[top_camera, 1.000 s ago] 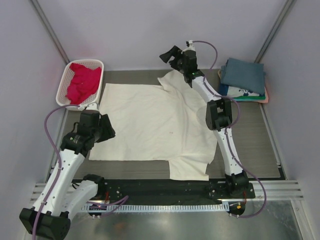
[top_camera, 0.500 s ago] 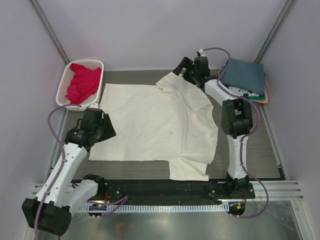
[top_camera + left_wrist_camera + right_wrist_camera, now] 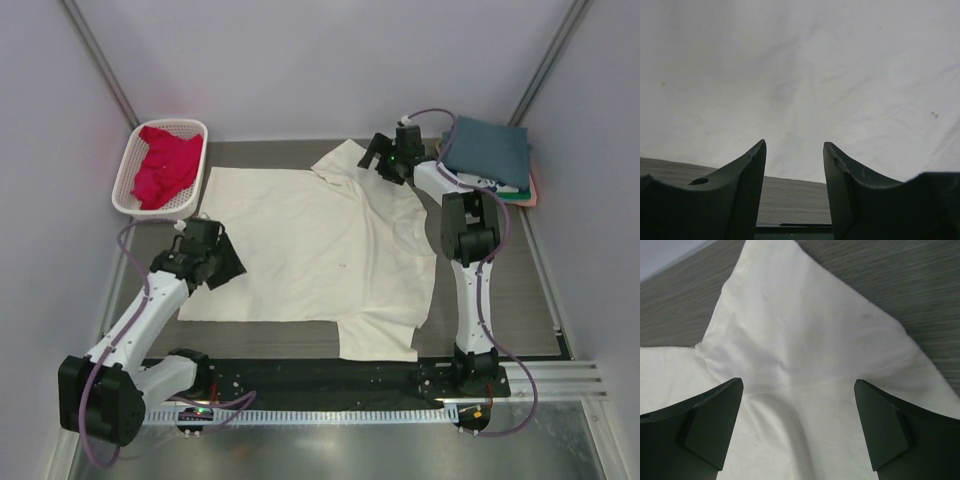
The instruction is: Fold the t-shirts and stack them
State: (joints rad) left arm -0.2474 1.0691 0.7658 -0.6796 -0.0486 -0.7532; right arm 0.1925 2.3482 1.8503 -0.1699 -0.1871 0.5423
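Observation:
A large cream t-shirt (image 3: 310,245) lies spread flat on the table. My right gripper (image 3: 380,158) is open and empty just above its far sleeve (image 3: 795,340). My left gripper (image 3: 228,262) is open and empty at the shirt's left hem edge (image 3: 805,100), low over the table. A crimson-pink shirt (image 3: 165,165) lies crumpled in the white basket (image 3: 128,170) at the far left. Folded shirts, slate-blue on top (image 3: 487,148), are stacked at the far right.
The basket stands against the left wall. The folded stack (image 3: 495,185) sits near the right wall, white printed, green and pink layers showing beneath. Grey table (image 3: 520,290) is bare right of the cream shirt. A black rail (image 3: 300,375) runs along the near edge.
My right gripper has come down and slightly right onto the far sleeve. My left gripper has come down over the shirt's left hem edge.

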